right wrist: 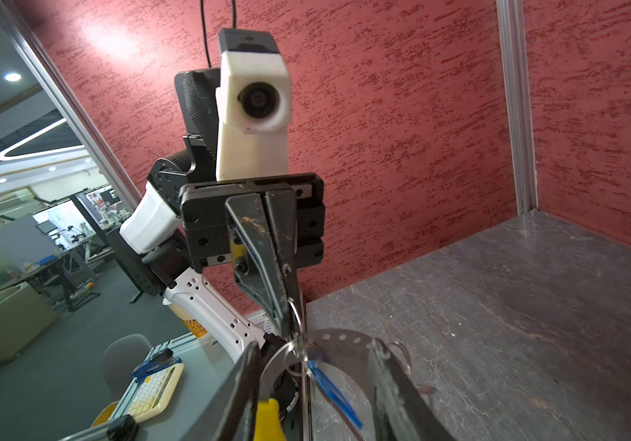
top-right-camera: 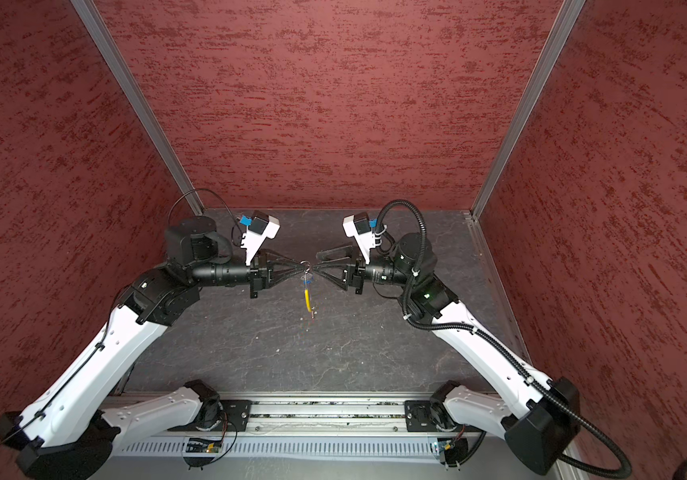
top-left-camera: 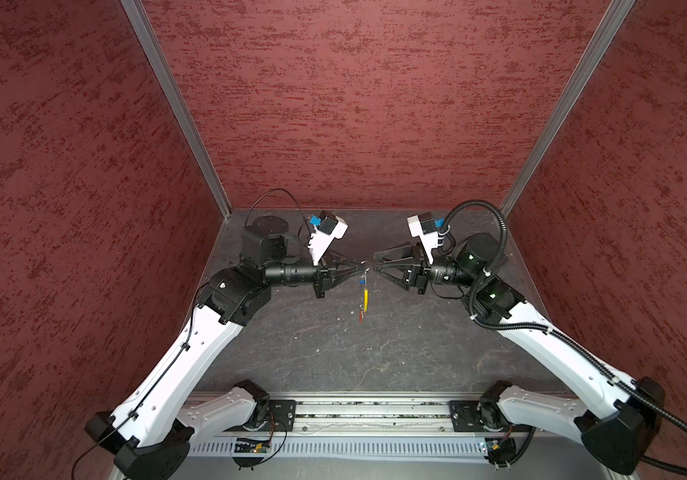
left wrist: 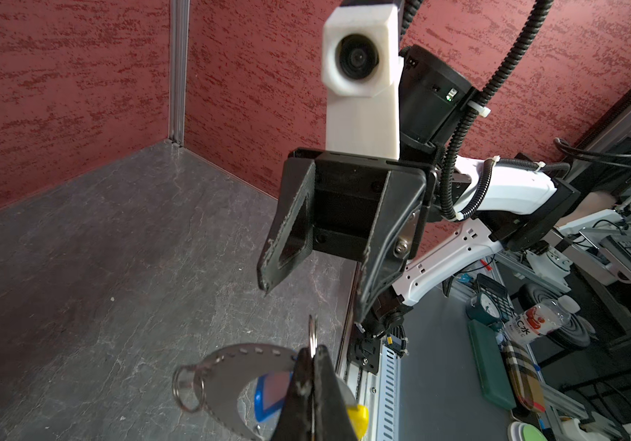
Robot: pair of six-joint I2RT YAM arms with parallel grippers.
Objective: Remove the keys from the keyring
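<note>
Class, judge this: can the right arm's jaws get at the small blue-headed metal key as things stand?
Probably yes. The blue-headed metal key hangs in mid-air from the silvery keyring with yellow sleeve, which the left gripper pinches; the right gripper faces it, jaws open, nothing between.

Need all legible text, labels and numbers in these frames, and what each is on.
"C水": on the label of the plastic bottle beyond the table edge, in the left wrist view; the smaller print under it is blurred.
Keys of the calculator: too small to read.
White marking on the right arm's wrist joint: too small to read.
On the keyring and keys: no text visible.
</note>
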